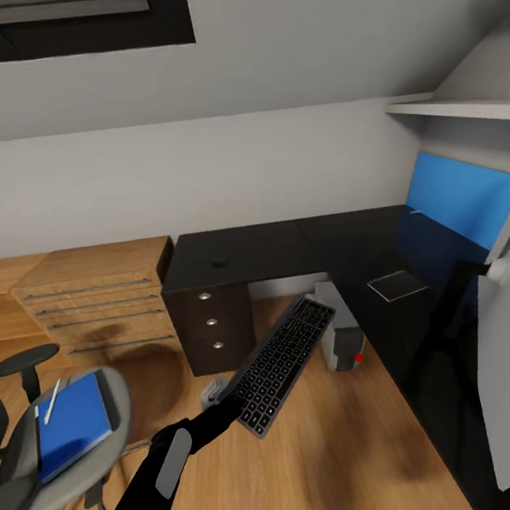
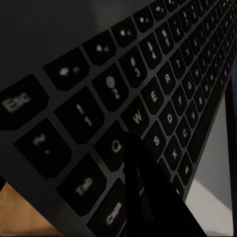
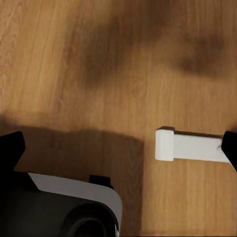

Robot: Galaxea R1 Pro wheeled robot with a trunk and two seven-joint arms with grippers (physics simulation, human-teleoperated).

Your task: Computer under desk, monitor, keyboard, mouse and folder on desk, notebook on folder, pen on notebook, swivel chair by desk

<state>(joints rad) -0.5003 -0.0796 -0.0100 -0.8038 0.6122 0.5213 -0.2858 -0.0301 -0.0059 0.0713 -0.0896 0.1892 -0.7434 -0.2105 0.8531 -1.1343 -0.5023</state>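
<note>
My left gripper [image 1: 226,401] is shut on the near end of the dark keyboard [image 1: 283,360], holding it tilted in the air over the wood floor in front of the black L-shaped desk [image 1: 286,245]. In the left wrist view one dark finger [image 2: 143,197] lies across the keyboard [image 2: 148,84] near the Q and Tab keys. A small dark mouse [image 1: 220,261] sits on the desk. The monitor [image 1: 455,204], its back white, stands on the desk's right wing. The computer [image 1: 344,344] stands under the desk. On the swivel chair [image 1: 26,471] lies a blue folder or notebook [image 1: 69,427] with a white pen [image 1: 51,401] on it. My right gripper [image 3: 118,148] is open above the floor.
A wooden dresser [image 1: 94,305] stands left of the desk's dark drawer unit [image 1: 211,323]. The monitor's white back juts in at the right. A white bar [image 3: 190,146] lies on the floor beside the robot's base [image 3: 59,207].
</note>
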